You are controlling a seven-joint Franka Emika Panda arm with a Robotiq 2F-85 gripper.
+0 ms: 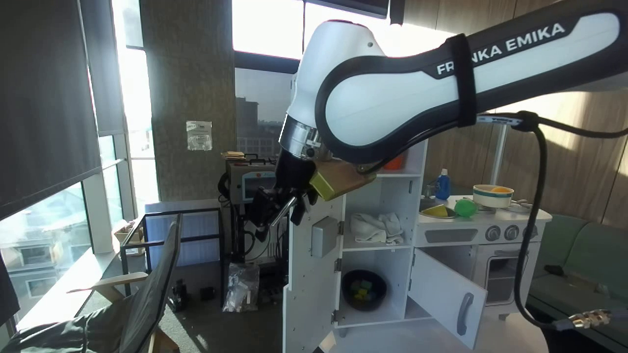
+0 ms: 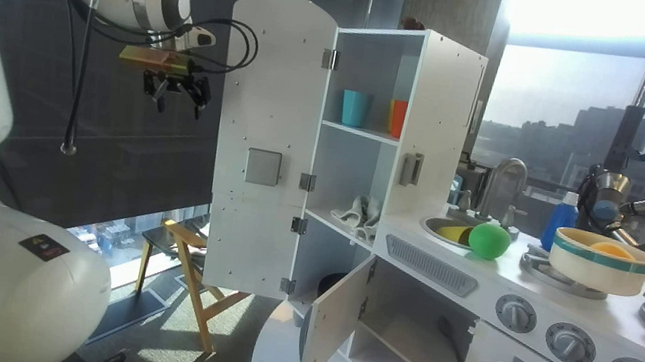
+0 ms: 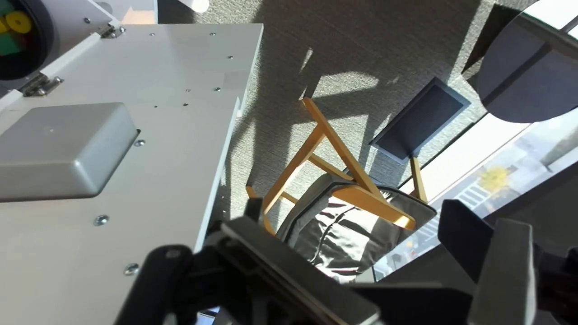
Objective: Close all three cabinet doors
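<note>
Three cabinet doors (image 2: 271,115) open, chair (image 3: 365,205) nearby, bowl (image 1: 365,305) perhaps holding blocks (image 1: 362,291)

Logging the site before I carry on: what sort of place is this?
Likely a robotics lab or office rather than a home: a white toy kitchen stands here, what looks like a second robot arm shows beyond it, and a large window looks out on buildings.

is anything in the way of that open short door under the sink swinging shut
Nothing visible is. In both exterior views the short door stands open, with nothing seen between it and where it shuts. A dark utensil shows inside, likely too far back to be struck. The gripper is over by the tall door.
</note>
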